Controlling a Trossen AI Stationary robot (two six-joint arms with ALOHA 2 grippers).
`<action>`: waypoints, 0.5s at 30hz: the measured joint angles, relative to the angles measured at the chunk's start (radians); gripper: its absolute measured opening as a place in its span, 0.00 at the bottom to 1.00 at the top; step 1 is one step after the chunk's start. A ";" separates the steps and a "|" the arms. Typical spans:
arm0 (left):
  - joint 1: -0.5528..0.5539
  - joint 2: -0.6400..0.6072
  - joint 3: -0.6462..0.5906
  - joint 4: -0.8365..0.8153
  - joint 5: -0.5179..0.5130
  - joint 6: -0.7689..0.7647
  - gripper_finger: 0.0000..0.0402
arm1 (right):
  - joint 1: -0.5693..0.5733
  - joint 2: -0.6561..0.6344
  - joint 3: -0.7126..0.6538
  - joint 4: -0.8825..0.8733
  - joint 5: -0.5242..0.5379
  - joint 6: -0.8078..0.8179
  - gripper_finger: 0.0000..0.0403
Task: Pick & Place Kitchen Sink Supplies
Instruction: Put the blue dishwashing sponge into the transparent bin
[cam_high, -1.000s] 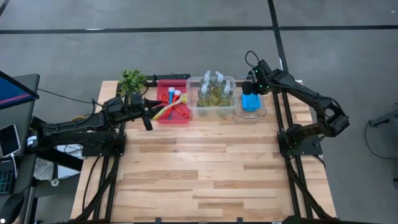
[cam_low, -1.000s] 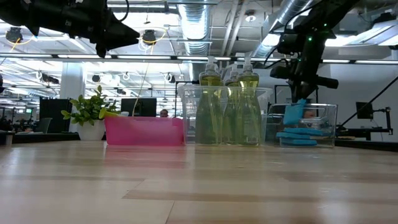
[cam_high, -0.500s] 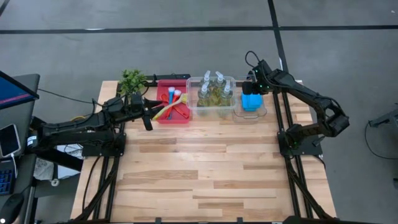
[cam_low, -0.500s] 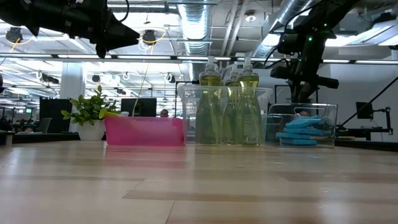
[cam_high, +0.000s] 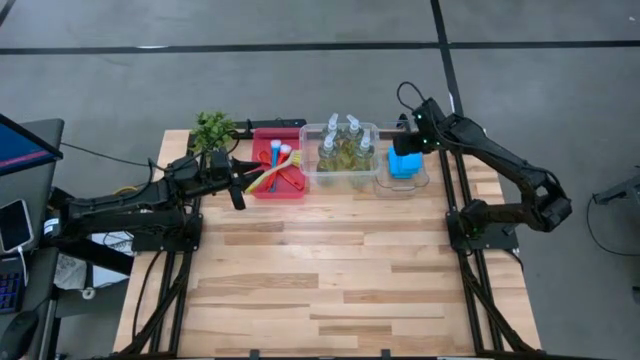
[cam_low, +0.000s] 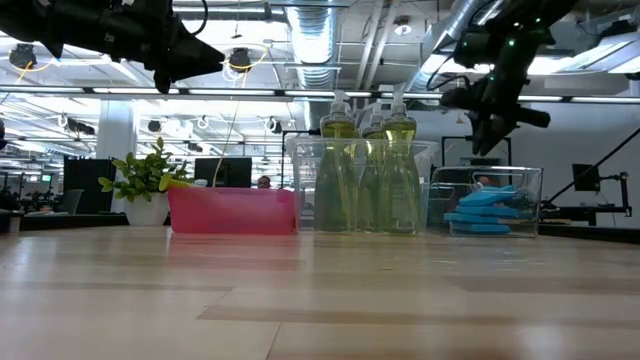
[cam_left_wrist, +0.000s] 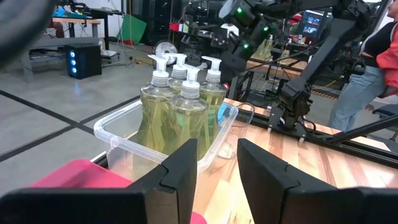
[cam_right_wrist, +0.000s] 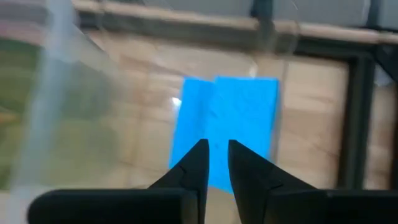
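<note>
A: Sponges (cam_high: 404, 165) are lying stacked in the clear bin (cam_high: 403, 186) at the far right of the table (cam_high: 330, 280), with the right hand (cam_low: 487, 130) hanging just above them, its fingers almost together and carrying nothing.

B: So what is worrying you?

A: That hand is sitting close to the bin's rim. If it is dropping back in off-centre, a finger may be catching the wall and tipping the bin, or nudging the bottles (cam_high: 343, 143) in the bin beside it.

B: And the left hand (cam_high: 236, 186)?

A: It is hovering by the red tray (cam_high: 296, 190) of brushes (cam_high: 274, 165), fingers a little apart, empty. The plant (cam_high: 212, 129) is standing just beside it, so a careless swing may be knocking the pot over.
</note>
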 joint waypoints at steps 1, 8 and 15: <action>0.000 0.000 0.000 0.000 0.000 0.000 0.29 | 0.006 0.004 0.000 -0.022 0.017 -0.001 0.12; 0.000 0.000 0.000 0.000 0.000 0.000 0.29 | 0.060 0.059 0.000 -0.049 0.081 -0.004 0.01; 0.000 0.000 0.000 0.000 0.000 0.000 0.29 | 0.069 0.136 0.000 -0.043 0.128 0.013 0.01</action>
